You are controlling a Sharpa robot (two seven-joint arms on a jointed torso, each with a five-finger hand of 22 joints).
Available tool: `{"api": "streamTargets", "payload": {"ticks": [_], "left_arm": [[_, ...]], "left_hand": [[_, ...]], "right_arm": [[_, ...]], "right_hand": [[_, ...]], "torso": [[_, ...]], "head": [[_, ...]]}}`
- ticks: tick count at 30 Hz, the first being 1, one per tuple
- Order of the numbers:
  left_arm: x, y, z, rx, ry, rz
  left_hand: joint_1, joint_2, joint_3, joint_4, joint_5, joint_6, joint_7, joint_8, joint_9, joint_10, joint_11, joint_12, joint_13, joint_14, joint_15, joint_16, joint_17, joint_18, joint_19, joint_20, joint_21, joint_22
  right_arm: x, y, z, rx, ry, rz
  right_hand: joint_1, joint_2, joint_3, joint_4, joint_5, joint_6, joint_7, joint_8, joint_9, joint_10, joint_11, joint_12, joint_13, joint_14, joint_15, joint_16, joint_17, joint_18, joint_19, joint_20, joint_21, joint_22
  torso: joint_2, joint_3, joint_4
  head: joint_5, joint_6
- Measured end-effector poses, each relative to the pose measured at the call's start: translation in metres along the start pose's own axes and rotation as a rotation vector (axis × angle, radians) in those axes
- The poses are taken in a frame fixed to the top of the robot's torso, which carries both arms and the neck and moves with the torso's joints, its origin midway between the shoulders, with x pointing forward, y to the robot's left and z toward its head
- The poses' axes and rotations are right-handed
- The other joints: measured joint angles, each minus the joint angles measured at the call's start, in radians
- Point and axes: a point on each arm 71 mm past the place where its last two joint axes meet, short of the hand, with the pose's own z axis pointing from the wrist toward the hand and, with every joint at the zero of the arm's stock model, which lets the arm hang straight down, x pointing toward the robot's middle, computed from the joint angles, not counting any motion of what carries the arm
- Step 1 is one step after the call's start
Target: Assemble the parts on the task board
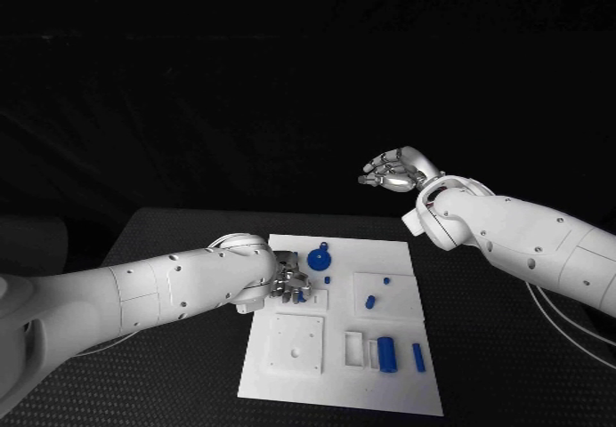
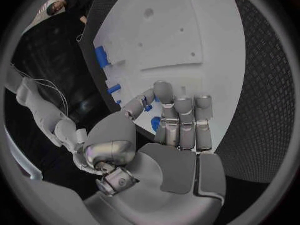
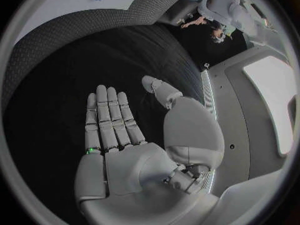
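Task board: we see the white task board (image 1: pixel 385 391) lying flat in the middle of the black counter (image 1: pixel 500 356).
Parts, count: we count seven blue pieces in the head view. One round disc part (image 1: pixel 320 260) near the board's far edge; one tiny part (image 1: pixel 328 279) just below it; two small parts (image 1: pixel 369 302) and (image 1: pixel 384 283) on the square raised panel; one thick cylinder (image 1: pixel 385 353) and one thin rod (image 1: pixel 418 357) side by side near the board's near right; one small piece at the left hand's fingertips.
Left hand: the left hand (image 1: pixel 287 286) is down on the board's left edge, just beside the disc part. In the left wrist view its fingers (image 2: pixel 184 120) are curled in together over the board, with a small blue piece (image 2: pixel 155 123) right at the fingertips; we cannot tell whether it is pinched or only touched.
Right hand: the right hand (image 1: pixel 395 169) is raised beyond the far edge of the counter, well apart from the board. In the right wrist view its fingers (image 3: pixel 109 117) are straight and flat, thumb out, holding nothing.
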Motion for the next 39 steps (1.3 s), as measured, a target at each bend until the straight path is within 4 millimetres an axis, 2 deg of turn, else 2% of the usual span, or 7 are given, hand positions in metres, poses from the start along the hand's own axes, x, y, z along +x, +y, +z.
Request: {"api": "streamTargets", "payload": {"ticks": [3, 5, 23, 29, 36, 38, 39], "left_arm": [[0.0005, -0.0006, 0.0007, -0.002, 0.004, 0.003], [0.0004, -0.0008, 0.0008, -0.002, 0.005, 0.005], [0.0026, -0.0049, 0.0028, -0.004, 0.017, 0.036], [0.0031, -0.0065, 0.0053, -0.010, 0.014, 0.049], [0.0022, -0.0056, 0.0060, -0.012, 0.012, 0.052], [0.0018, -0.0050, 0.0059, -0.012, 0.010, 0.051], [0.0016, -0.0045, 0.0057, -0.011, 0.009, 0.049]], "left_hand": [[-0.007, 0.007, -0.002, 0.002, -0.004, 0.023, -0.005, 0.001, -0.002, 0.008, 0.002, 0.009, 0.003, 0.001, -0.001, 0.009, 0.000, 0.001, 0.000, 0.000, 0.004, 0.001], [-0.007, 0.007, -0.003, 0.003, -0.004, 0.024, -0.006, 0.000, -0.002, 0.009, 0.001, 0.016, 0.004, 0.002, -0.001, 0.012, 0.000, 0.016, 0.000, 0.000, 0.011, 0.001], [-0.007, 0.007, -0.006, 0.006, -0.002, 0.045, -0.009, 0.015, 0.010, 0.010, 0.002, 0.040, 0.007, 0.008, -0.005, 0.032, 0.002, 0.016, 0.000, 0.000, 0.026, 0.000], [-0.007, 0.007, 0.013, 0.025, -0.056, 0.048, -0.012, 0.019, 0.020, 0.010, 0.002, 0.045, 0.002, 0.004, -0.009, 0.032, -0.006, 0.016, 0.000, 0.000, 0.031, 0.000], [0.003, -0.003, 0.013, 0.034, -0.074, 0.053, -0.023, 0.019, 0.026, 0.010, 0.002, 0.049, -0.004, 0.001, -0.012, 0.032, -0.010, 0.016, 0.000, 0.000, 0.031, 0.000], [0.013, -0.013, 0.011, 0.050, -0.114, 0.056, -0.031, 0.019, 0.029, 0.008, 0.004, 0.049, -0.010, -0.003, -0.016, 0.032, -0.015, 0.016, 0.000, 0.000, 0.031, 0.000], [0.021, -0.022, 0.024, 0.081, -0.147, 0.063, -0.038, 0.019, 0.031, 0.004, 0.007, 0.049, -0.015, -0.005, -0.018, 0.032, -0.019, 0.016, 0.000, 0.000, 0.031, 0.000]], "right_arm": [[0.0003, 0.0002, 0.0001, 0.000, 0.001, 0.000], [0.0004, 0.0003, 0.0001, 0.000, 0.002, 0.000], [0.0011, 0.0006, 0.0001, -0.001, 0.007, 0.001], [0.0017, 0.0012, 0.0000, -0.002, 0.010, 0.002], [0.0019, 0.0015, -0.0004, -0.003, 0.012, 0.003], [0.0019, 0.0015, -0.0004, -0.003, 0.012, 0.003], [0.0018, 0.0014, -0.0004, -0.003, 0.012, 0.003]], "right_hand": [[0.000, 0.000, 0.000, 0.000, 0.001, 0.000, 0.000, 0.000, -0.001, 0.000, 0.000, 0.000, -0.001, 0.000, 0.000, 0.000, -0.001, 0.000, 0.000, 0.000, 0.000, 0.001], [0.000, 0.000, 0.000, 0.000, 0.007, 0.000, 0.000, 0.000, -0.001, 0.000, 0.000, 0.000, -0.001, 0.000, 0.000, 0.000, -0.001, 0.000, 0.000, 0.000, 0.000, 0.001], [0.000, 0.000, 0.000, 0.000, 0.019, 0.000, 0.000, 0.000, -0.002, 0.000, 0.000, -0.004, -0.002, 0.000, 0.000, 0.000, -0.002, 0.000, -0.004, 0.004, -0.004, 0.003], [0.000, 0.000, -0.006, 0.000, 0.023, 0.000, 0.000, 0.000, -0.003, 0.000, 0.000, -0.004, -0.003, 0.000, 0.000, 0.000, -0.003, 0.000, -0.004, 0.004, -0.007, 0.004], [0.000, 0.000, -0.006, 0.000, 0.027, 0.000, 0.000, 0.000, -0.003, 0.000, 0.000, -0.004, -0.003, 0.000, 0.000, -0.001, -0.003, 0.000, -0.004, 0.004, -0.007, 0.005], [0.000, 0.000, -0.006, 0.000, 0.027, 0.000, 0.000, 0.000, -0.004, 0.000, 0.000, -0.004, -0.003, -0.001, 0.001, -0.004, -0.003, 0.000, -0.004, 0.004, -0.007, 0.005], [0.000, 0.000, -0.006, 0.000, 0.027, 0.000, 0.000, 0.000, -0.004, 0.000, 0.000, -0.004, -0.003, -0.003, 0.003, -0.004, -0.004, 0.000, -0.004, 0.004, -0.007, 0.005]], "torso": [[0.000, 0.0000, 0.0000], [0.000, 0.0003, 0.0000], [0.000, 0.0000, -0.0001], [0.000, 0.0000, -0.0006], [0.000, -0.0001, -0.0012], [0.000, -0.0001, -0.0009], [0.000, 0.0000, -0.0007]], "head": [[0.000, -0.002], [0.000, -0.002], [0.000, -0.003], [-0.001, -0.003], [-0.003, -0.004], [-0.005, -0.005], [-0.005, -0.005]]}}
